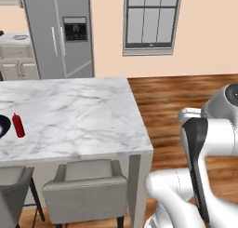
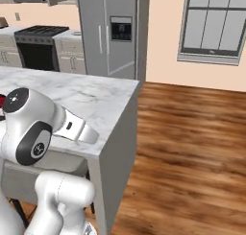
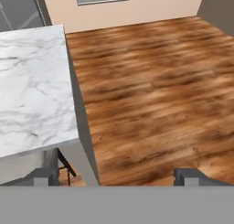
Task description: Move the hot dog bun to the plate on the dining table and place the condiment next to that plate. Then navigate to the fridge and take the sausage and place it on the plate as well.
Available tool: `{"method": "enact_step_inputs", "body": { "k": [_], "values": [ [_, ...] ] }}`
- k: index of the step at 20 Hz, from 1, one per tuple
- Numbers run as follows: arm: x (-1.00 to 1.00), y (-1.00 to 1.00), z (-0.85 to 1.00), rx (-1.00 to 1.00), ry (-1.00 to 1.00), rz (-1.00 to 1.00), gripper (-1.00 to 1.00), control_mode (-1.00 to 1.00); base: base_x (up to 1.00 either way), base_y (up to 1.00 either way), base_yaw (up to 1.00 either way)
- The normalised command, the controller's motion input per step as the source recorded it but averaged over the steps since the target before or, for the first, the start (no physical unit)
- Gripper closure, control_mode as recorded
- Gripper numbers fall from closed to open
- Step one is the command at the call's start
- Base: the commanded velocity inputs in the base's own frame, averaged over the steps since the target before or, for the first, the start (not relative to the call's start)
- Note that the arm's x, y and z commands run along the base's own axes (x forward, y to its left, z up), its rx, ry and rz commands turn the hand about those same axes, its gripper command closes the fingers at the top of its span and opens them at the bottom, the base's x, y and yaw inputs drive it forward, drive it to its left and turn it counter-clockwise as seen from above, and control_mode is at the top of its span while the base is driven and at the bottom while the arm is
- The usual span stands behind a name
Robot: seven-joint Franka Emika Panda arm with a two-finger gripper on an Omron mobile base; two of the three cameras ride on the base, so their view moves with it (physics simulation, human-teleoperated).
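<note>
We see the condiment [image 1: 18,125] upright, tip up, long axis vertical, on the dining table [image 1: 69,115] near its left edge, just beside the plate [image 1: 3,126]. Fridge [image 1: 58,31] stands behind, doors shut. Gripper [image 3: 116,177] w/ jaws spread wide, empty, looks down over floor [image 3: 151,95] past table corner.

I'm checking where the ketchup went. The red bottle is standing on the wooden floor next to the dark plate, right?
Not quite. The red bottle stands on the white marble dining table, not on the wooden floor. It is next to the dark plate, as you said. The left base view shows this.
</note>
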Motion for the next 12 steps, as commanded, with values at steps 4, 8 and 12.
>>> {"method": "enact_step_inputs", "body": {
  "k": [4,8,12],
  "values": [
    [0.00,0.00,0.00,0.00,0.00,0.00,-1.00,1.00,0.56,-1.00,0.03],
    [0.00,0.00,0.00,0.00,0.00,0.00,-1.00,1.00,-0.05,-1.00,0.00],
    [0.00,0.00,0.00,0.00,0.00,0.00,-1.00,1.00,-0.29,-1.00,0.00]
  ]
}}
